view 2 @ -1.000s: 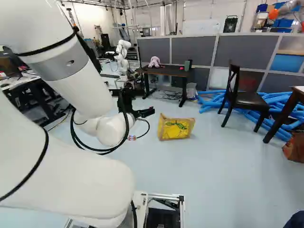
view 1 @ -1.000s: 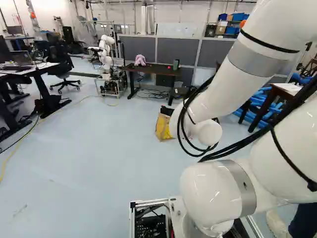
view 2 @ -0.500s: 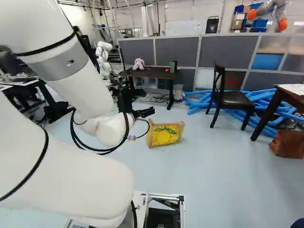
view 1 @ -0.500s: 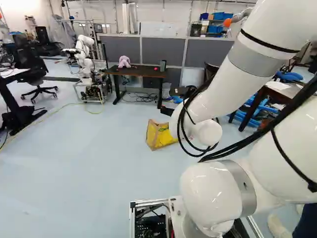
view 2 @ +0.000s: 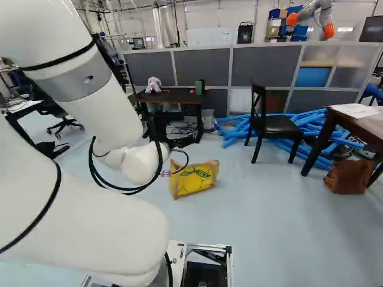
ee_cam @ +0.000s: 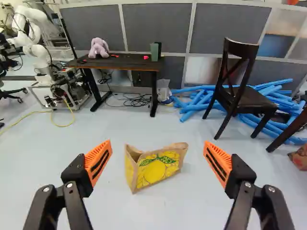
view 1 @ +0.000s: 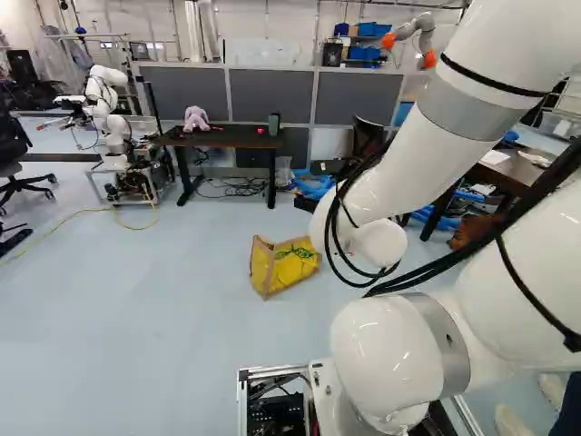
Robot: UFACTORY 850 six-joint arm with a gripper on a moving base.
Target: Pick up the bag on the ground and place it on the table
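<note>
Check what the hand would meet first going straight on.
Likely the yellow bag, or the floor just past it: the bag shows ahead, between the open fingers of the hand, but depth is unclear.

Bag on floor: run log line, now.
yellow fruit-print bag on floor | black two-fingered gripper open | bag ungripped | dark rectangular table beyond

1 yellow bag [view 2: 194,180] on the floor [view 2: 269,233], 1 chair [view 2: 276,124] beyond
</note>
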